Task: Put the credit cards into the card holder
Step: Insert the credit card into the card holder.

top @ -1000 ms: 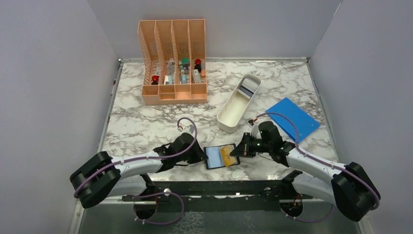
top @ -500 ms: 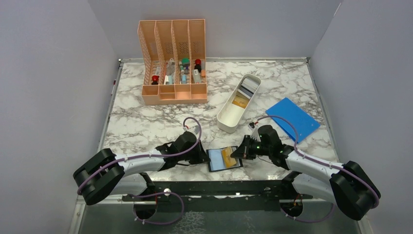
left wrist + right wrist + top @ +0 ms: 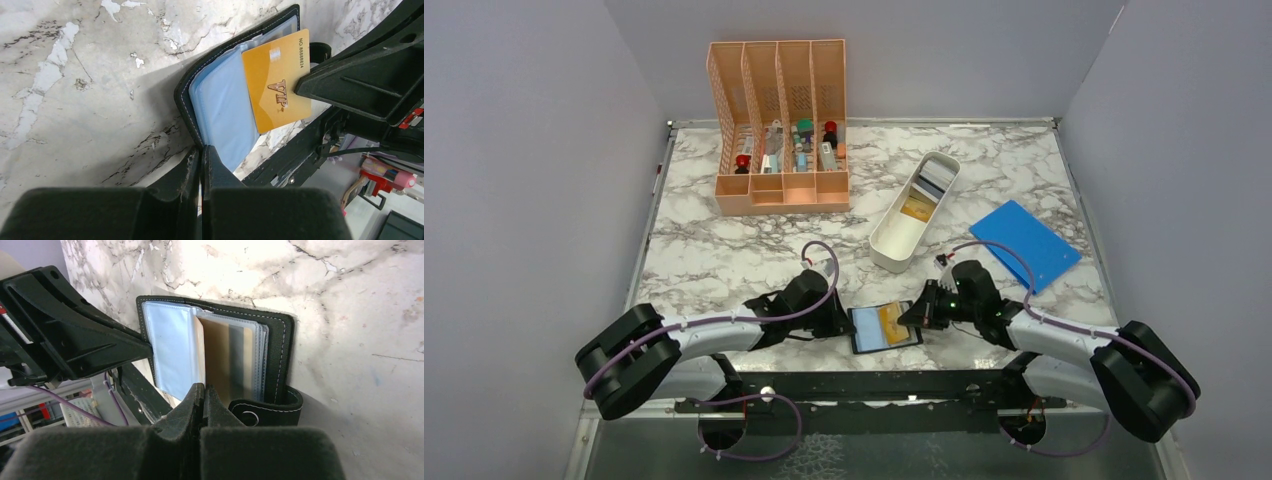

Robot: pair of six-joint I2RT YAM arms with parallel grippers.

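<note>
While I watch from above, the card holder (image 3: 871, 331) lies open at lower centre of the frame between both arms, with a gold card (image 3: 895, 321) across its right half. On the left wrist view, the left gripper (image 3: 202, 152) is pinched tight on the holder's black edge beside pale blue sleeves (image 3: 220, 105); the card reads VIP. On the right wrist view, the right gripper (image 3: 204, 390) is clamped on that card's near edge, with the snap tab (image 3: 265, 409) at lower right.
</note>
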